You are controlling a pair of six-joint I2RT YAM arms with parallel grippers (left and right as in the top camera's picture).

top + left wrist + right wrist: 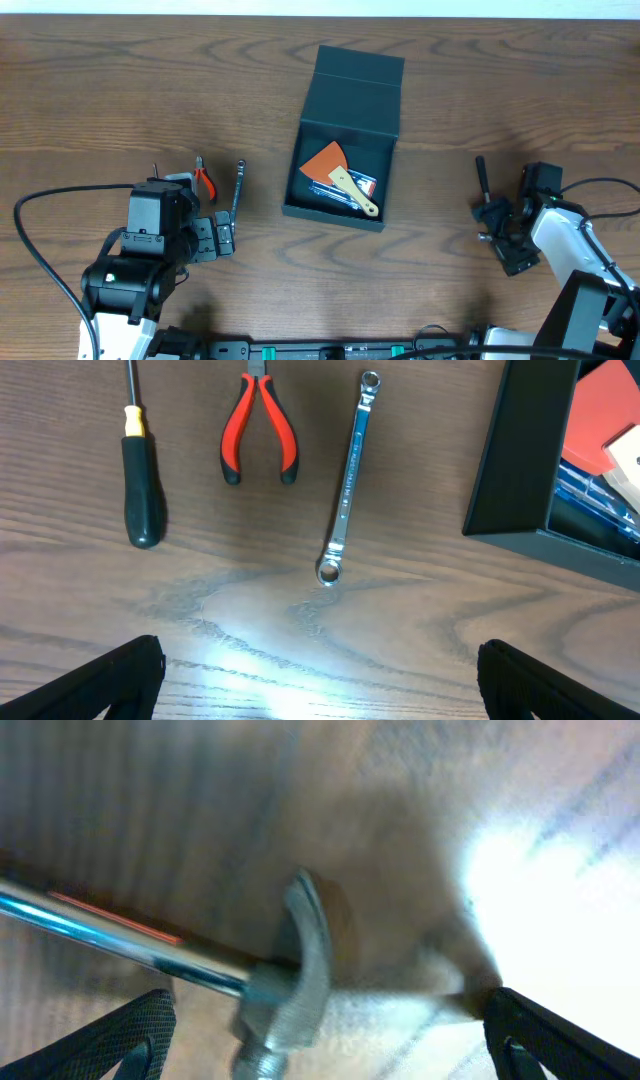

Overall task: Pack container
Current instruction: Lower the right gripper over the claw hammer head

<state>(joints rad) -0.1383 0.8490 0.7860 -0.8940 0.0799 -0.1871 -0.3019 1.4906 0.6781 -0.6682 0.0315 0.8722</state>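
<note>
Centrally on the wooden tabletop (100, 100) sits the container (357, 90), its flap lid folded back on the side away from the arms. The left pincer (320, 655) hovers near its left side, fingers spread wide and holding nothing. The right pincer (330, 1005), well apart on the other side, is likewise spread, with a hammer (305, 960) lying unclamped between its fingers. Ahead of the left pincer lie a wrench (347, 475), a screwdriver (140, 490) and red pliers (259, 430). Inside the container rests an orange scraper (328, 162).

Scraper's (340, 172) lying in the container (352, 100); wrench (237, 192), pliers (205, 180), screwdriver (140, 480) are sitting left by my left gripper (325, 675), hammer (480, 180) right.
</note>
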